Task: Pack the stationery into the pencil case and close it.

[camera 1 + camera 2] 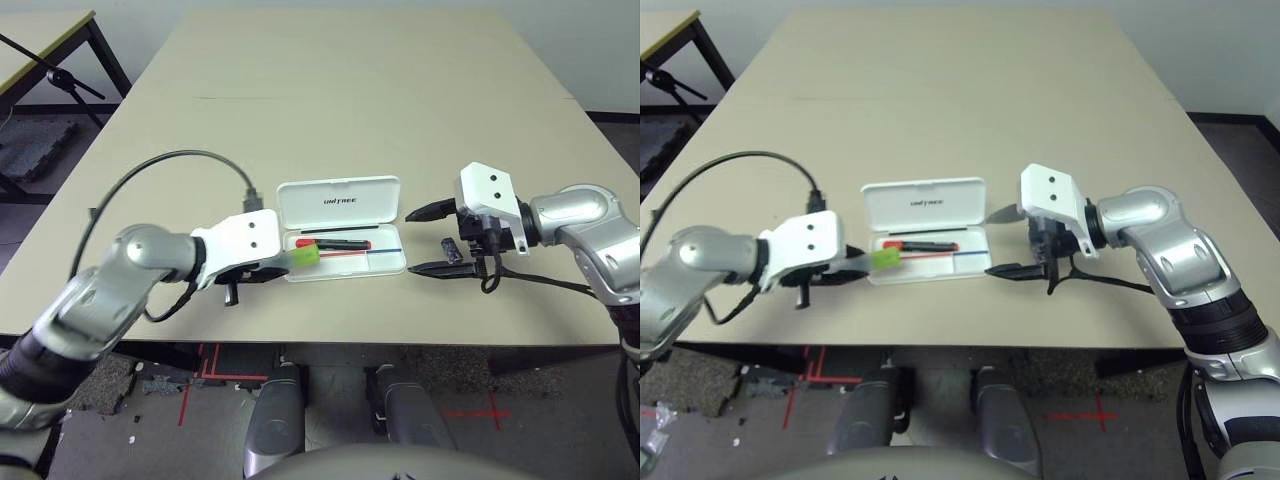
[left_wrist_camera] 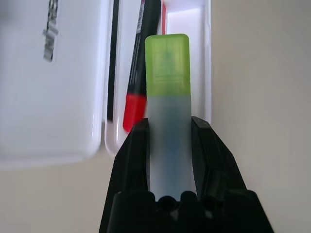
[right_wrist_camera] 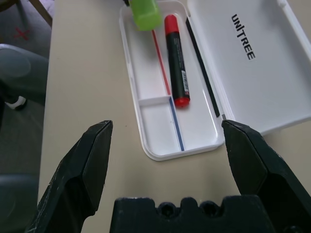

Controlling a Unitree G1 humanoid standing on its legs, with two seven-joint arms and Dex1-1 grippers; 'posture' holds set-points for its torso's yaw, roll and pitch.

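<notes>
The white pencil case [image 1: 340, 200] lies open mid-table, its lid flat on the far side with black lettering. The red marker [image 1: 335, 243] lies in the case's tray [image 3: 160, 145]. My left gripper [image 2: 170, 124] is shut on the pale highlighter [image 1: 305, 257], whose lime-green cap hangs over the left end of the tray beside the marker's red end. My right gripper [image 1: 411, 241] stands open just right of the case, fingers pointing at it. A tiny dark block [image 1: 451, 250] sits on the table between those fingers, near the wrist.
A black cable [image 1: 180, 160] loops up from my left wrist. The beige table [image 1: 340, 90] stretches far beyond the case. Another table with a black stand [image 1: 50, 60] is at the far left, off this table's edge.
</notes>
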